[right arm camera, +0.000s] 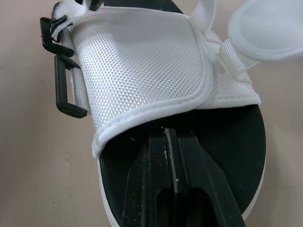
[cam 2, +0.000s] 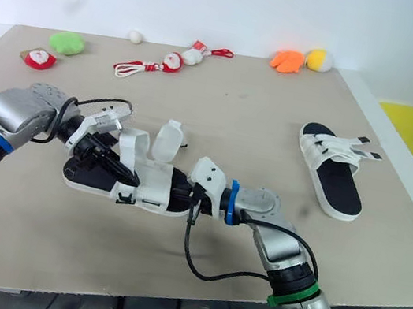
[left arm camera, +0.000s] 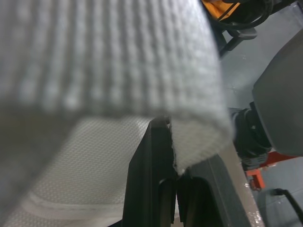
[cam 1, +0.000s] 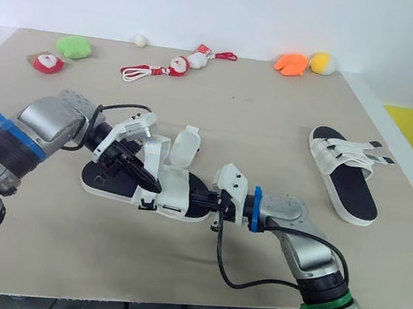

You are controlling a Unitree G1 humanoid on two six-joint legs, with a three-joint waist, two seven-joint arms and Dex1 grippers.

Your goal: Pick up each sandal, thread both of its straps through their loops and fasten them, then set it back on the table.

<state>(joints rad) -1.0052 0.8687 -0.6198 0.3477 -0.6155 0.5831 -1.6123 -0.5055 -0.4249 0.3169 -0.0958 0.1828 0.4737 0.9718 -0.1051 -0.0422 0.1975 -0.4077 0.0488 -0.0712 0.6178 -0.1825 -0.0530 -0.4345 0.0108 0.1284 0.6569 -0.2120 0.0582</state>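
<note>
A white sandal with a black footbed (cam 1: 102, 176) lies on the beige table (cam 1: 260, 124) at the near centre, its two straps (cam 1: 184, 144) undone and standing up. My left gripper (cam 1: 148, 179) reaches in from the left and is shut on a white strap (left arm camera: 199, 142). From the right, my right gripper (right arm camera: 169, 135) is shut, its tips on the footbed at the edge of the white upper (right arm camera: 142, 61). Two black loops (right arm camera: 66, 92) hang at the upper's side. A second sandal (cam 1: 346, 179) lies at the right, untouched, straps loose.
Small plush toys line the far edge: green (cam 1: 73, 46), red and white (cam 1: 47, 62), a Santa with a cord (cam 1: 178, 65), orange (cam 1: 291, 63) and yellow (cam 1: 322, 62). A black cable (cam 1: 241, 277) loops under my right arm. The table edge runs close to the right of the second sandal.
</note>
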